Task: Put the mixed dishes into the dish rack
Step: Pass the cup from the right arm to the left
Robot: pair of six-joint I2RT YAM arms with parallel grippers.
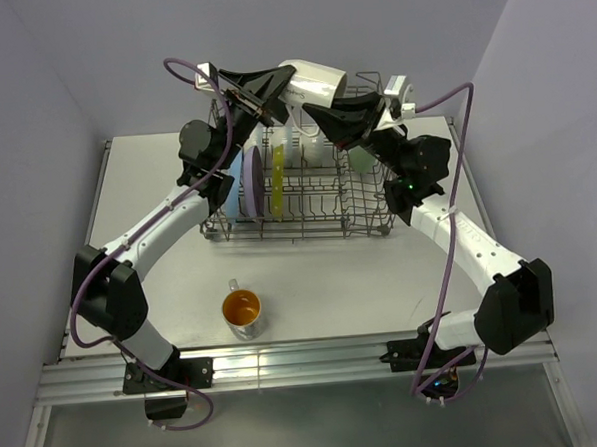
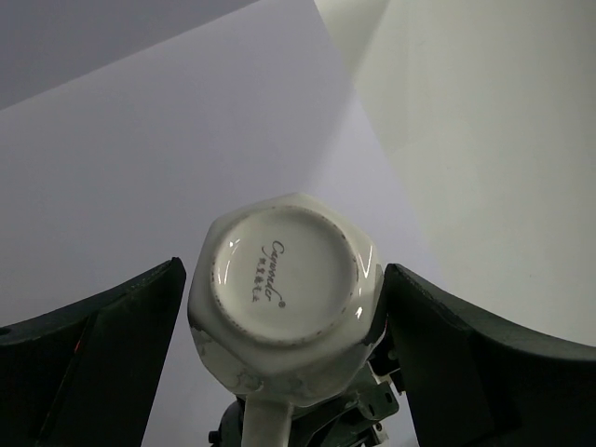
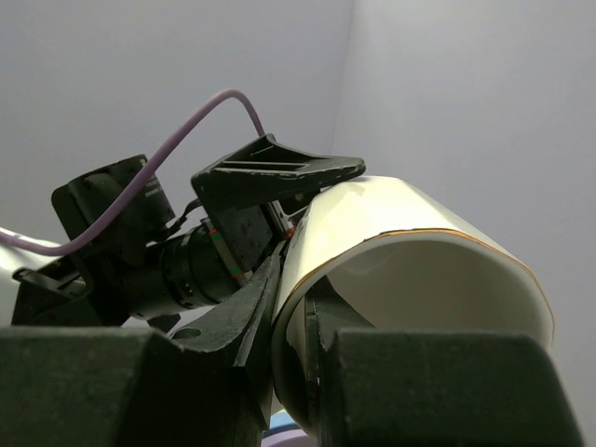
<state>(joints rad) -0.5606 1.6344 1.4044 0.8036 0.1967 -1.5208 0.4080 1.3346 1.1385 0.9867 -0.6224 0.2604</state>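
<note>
White mug (image 1: 314, 80) held aloft over the far end of the dish rack (image 1: 309, 233), its rim pinched by the right gripper (image 3: 293, 321), its base straddled by the wide-spread left gripper (image 2: 284, 279).

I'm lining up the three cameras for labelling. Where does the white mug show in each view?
Top external: white mug at top centre, above the far side of the dish rack.
Left wrist: centre, its stamped base facing the camera.
Right wrist: right of centre, rim toward the camera, pinched by the right gripper.
Shared landmark: the left gripper's black fingers either side of the mug.
</note>
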